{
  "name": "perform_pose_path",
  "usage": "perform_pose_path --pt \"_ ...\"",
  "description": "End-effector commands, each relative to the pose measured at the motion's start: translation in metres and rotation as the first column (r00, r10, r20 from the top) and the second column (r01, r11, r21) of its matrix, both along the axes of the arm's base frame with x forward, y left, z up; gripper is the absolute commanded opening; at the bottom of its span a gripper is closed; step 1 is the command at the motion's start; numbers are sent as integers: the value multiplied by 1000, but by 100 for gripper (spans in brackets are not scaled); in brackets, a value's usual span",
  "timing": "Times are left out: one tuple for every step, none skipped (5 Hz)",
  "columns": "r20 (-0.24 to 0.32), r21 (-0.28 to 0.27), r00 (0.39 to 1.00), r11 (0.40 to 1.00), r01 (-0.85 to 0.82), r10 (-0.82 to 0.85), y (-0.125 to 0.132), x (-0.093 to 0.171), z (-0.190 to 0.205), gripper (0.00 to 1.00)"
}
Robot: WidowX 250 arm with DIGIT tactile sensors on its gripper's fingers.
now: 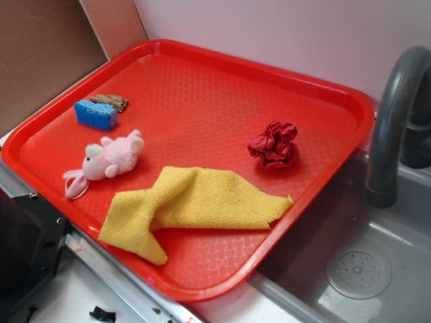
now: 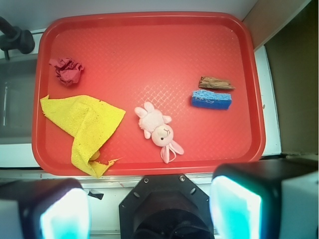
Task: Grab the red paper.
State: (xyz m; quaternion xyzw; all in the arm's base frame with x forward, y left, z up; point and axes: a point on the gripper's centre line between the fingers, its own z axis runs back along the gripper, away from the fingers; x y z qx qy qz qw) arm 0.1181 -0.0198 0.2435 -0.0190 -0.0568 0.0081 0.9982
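Glossy dimpled plastic for the tray (image 1: 323, 87), crumpled matt paper for the red paper (image 1: 273, 144), nubbly terry for the yellow cloth (image 1: 202, 202), soft plush for the pink toy (image 1: 111, 159), porous foam for the blue sponge (image 1: 95, 114).

We count five loose items on one red tray (image 1: 323, 87): one crumpled red paper (image 1: 273, 144), one yellow cloth (image 1: 195, 205), one pink plush toy (image 1: 108, 160), one blue sponge (image 1: 95, 114), one brown piece (image 1: 111, 101). Beside the tray: one grey faucet (image 1: 394, 114), one sink drain (image 1: 358, 273).
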Motion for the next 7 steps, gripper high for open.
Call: perform_pose_path --pt "0 0 1000 1000 0 0 0 0 0 100" --pt "10 32 988 988 -153 153 -5 8 -3 100" --pt "124 -32 941 949 -312 314 -17 11 -10 100" --pt "157 -114 825 840 -531 543 -35 29 -24 100" --pt "156 -267 651 666 -696 743 -53 53 -49 100" --pt "116 -326 564 568 -755 817 -69 79 -70 100" --pt "44 -361 535 513 -779 844 -79 103 -89 100"
